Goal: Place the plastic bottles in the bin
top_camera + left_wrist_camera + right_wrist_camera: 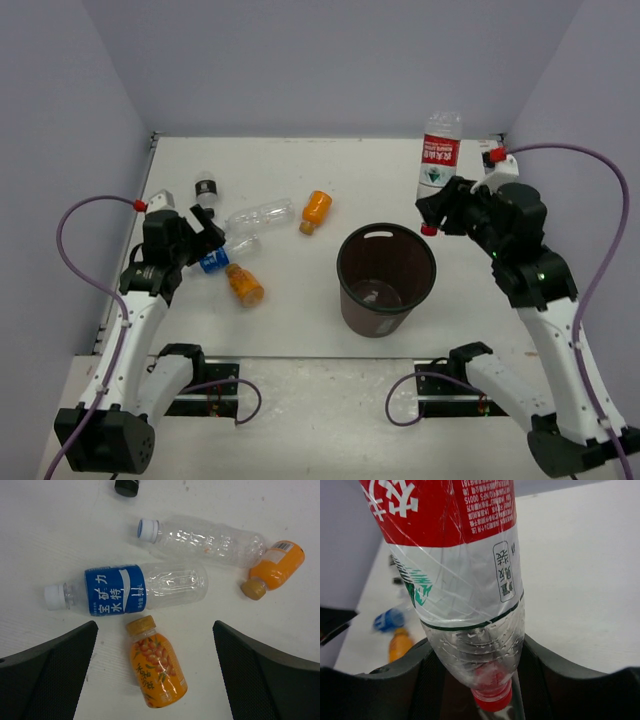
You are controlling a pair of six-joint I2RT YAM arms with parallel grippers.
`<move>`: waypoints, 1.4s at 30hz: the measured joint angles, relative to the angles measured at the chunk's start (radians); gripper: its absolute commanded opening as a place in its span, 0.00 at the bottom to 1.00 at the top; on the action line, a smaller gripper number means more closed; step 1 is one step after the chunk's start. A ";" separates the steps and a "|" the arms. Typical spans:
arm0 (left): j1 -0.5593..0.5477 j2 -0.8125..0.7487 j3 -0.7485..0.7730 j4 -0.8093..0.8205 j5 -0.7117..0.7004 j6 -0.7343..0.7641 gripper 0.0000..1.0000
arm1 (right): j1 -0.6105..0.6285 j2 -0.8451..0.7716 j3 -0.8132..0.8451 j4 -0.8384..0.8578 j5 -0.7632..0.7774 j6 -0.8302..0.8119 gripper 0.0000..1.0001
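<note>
My right gripper point(440, 215) is shut on a clear red-label bottle point(438, 155), held upside down behind the right rim of the dark bin point(386, 250). In the right wrist view the bottle point(460, 580) has its neck between my fingers point(420, 680), red cap down. My left gripper point(205, 240) is open above the bottles lying at the left. In the left wrist view an orange bottle point(157, 670) lies between the open fingers point(60, 665), apart from both. A blue-label bottle point(125, 595), a clear unlabelled bottle point(205, 540) and a second orange bottle point(275, 570) lie beyond it.
A small black-label bottle point(206, 187) lies at the far left, behind the left gripper. Walls close the table at the left, back and right. The bin stands between the two arms, nearer the right one.
</note>
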 measured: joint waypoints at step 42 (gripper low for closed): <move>-0.238 0.080 -0.198 -0.051 0.096 -0.129 1.00 | 0.177 -0.163 -0.014 0.051 -0.032 0.084 0.99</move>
